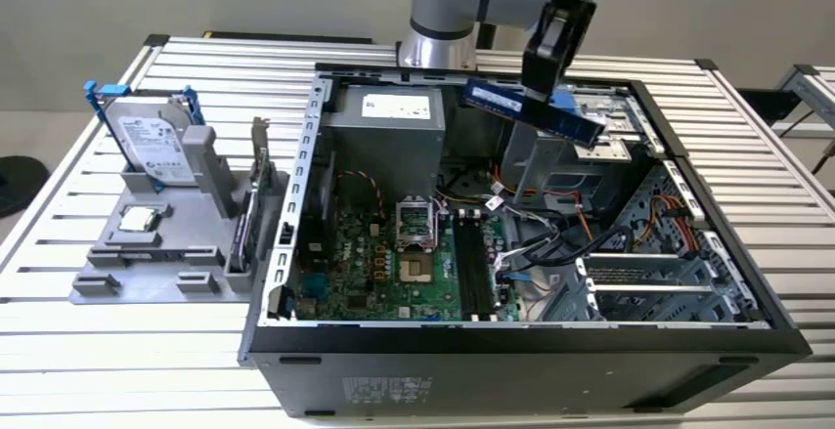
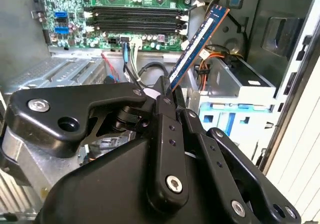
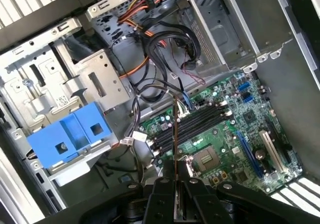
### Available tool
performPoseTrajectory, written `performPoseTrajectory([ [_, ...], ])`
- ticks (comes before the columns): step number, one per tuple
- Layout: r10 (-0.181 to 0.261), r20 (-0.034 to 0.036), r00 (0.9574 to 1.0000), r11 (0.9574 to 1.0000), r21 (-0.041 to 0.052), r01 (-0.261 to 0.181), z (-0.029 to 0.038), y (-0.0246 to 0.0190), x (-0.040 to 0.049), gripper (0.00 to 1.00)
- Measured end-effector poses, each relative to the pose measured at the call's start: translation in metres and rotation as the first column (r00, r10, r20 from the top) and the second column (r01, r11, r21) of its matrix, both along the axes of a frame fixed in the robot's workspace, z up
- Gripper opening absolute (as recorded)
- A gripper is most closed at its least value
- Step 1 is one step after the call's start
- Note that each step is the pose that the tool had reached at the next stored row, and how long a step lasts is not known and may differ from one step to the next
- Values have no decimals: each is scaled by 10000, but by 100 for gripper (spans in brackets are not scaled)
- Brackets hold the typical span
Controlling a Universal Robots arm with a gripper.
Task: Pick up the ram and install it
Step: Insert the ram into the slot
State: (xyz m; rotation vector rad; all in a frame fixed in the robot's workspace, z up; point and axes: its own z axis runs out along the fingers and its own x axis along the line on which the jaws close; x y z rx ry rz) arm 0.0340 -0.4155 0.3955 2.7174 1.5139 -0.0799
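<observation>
The fingers (image 2: 168,134) clamp the thin blue ram (image 1: 509,102), seemingly tilted, dark chips (image 2: 194,49) along its face.

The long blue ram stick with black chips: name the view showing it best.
The exterior view: the ram stick shows its broad face there. The second wrist view shows it obliquely; the first wrist view, edge-on.

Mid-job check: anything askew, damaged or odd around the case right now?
Nothing looks damaged. The ram, clamped in the gripper, hangs slanted above the open case, not yet at the memory slots.
</observation>
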Motion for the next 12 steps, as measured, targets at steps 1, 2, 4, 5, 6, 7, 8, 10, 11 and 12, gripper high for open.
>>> performPoseTrajectory([
  [1,-132,0,9999,9999,0,132,0,0,0,0],
  [2,-268,0,9996,9996,0,268,0,0,0,0],
  [4,-538,0,9986,9986,0,538,0,0,0,0],
  [5,-670,0,9978,9978,0,670,0,0,0,0],
  [6,-799,0,9968,9968,0,799,0,0,0,0],
  [7,-930,0,9957,9957,0,930,0,0,0,0],
  [8,-1073,0,9942,9942,1,1073,0,0,0,0],
  [10,-1332,0,9911,9911,1,1332,0,0,0,0],
  [11,-1461,0,9893,9893,0,1461,0,0,0,0],
  [12,-1589,0,9873,9873,0,1589,0,0,0,0],
])
